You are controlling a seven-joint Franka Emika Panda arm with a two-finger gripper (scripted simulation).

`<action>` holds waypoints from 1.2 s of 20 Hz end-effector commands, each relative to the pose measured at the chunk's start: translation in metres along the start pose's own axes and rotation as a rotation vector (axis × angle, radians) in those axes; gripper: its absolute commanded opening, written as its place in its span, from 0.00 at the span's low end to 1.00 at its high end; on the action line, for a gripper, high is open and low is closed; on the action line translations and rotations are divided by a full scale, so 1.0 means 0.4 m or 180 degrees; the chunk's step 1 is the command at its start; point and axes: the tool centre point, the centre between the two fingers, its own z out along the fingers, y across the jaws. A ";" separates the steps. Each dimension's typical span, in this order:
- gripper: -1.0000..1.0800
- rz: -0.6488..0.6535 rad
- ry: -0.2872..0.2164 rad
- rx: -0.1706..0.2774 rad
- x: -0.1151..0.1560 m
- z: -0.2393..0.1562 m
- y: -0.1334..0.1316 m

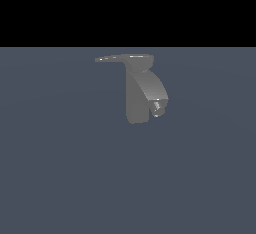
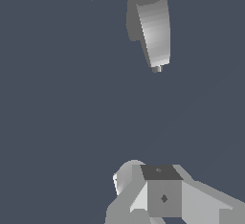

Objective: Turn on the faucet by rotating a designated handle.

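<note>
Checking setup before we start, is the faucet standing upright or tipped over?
Upright: the faucet column rises vertically, with the handle sticking out level from its top.

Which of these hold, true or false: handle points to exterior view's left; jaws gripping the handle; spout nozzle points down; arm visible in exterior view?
1. The thin flat grey lever handle points to the exterior view's left. True.
2. The jaws grip the handle. False: the gripper sits apart from the small matte grey faucet, touching nothing.
3. The thick curved spout ends in a downward nozzle. True.
4. The arm shows in the exterior view. False: only the faucet appears there.
</note>
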 end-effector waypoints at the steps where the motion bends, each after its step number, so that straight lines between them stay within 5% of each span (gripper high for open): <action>1: 0.00 0.0099 0.0000 0.0005 0.012 0.012 -0.018; 24: 0.00 0.1560 0.0021 0.0085 0.259 0.177 -0.236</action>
